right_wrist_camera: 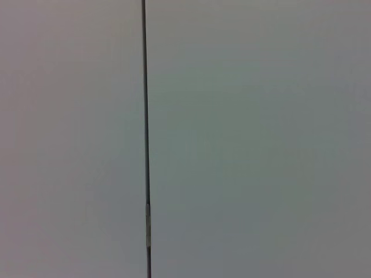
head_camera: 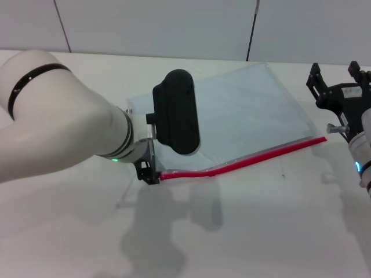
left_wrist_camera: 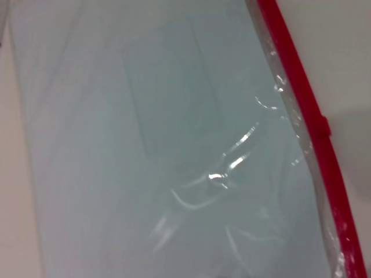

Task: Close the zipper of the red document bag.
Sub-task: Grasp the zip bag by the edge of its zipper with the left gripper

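Two arms show in the head view; the left arm reaches in low across the table (head_camera: 243, 231), its gripper (head_camera: 149, 172) down at the near-left end of the zipper (head_camera: 243, 162), and whether its jaws pinch that end I cannot tell; the bag (head_camera: 243, 110) lies flat mid-table, the zipper along its near edge, buckled upward near the left end; the right gripper (head_camera: 339, 75) is held raised at the far right, jaws spread, apart from the bag
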Controlling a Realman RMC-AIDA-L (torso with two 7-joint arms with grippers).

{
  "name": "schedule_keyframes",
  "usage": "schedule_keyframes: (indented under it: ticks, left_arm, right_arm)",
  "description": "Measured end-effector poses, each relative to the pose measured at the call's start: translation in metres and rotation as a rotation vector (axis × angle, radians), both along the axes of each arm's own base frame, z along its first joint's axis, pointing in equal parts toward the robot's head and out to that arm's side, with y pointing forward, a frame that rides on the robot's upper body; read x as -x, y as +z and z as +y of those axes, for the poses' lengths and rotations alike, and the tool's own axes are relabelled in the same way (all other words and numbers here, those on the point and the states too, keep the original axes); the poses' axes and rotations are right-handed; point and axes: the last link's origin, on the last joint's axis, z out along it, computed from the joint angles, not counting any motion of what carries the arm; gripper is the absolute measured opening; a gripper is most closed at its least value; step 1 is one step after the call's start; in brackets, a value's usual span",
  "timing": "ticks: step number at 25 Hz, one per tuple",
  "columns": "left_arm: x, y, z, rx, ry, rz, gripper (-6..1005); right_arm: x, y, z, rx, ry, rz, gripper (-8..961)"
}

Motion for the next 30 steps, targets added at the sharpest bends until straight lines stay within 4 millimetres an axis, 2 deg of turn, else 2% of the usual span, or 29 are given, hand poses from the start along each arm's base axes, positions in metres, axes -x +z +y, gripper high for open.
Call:
schedule_keyframes:
  ticks: [24, 30]
  left_arm:
    - [-0.008, -0.007, -0.002, -0.003, -0.034, -0.040, 845]
    - [-0.008, -0.012, -0.008, 0.018, -0.037, -0.026, 845]
  right_arm:
    - [0.001, 0.000, 0.001, 0.000, 0.004, 0.000, 795]
    - [0.001, 0.000, 0.001, -0.002, 0.003, 0.001, 795]
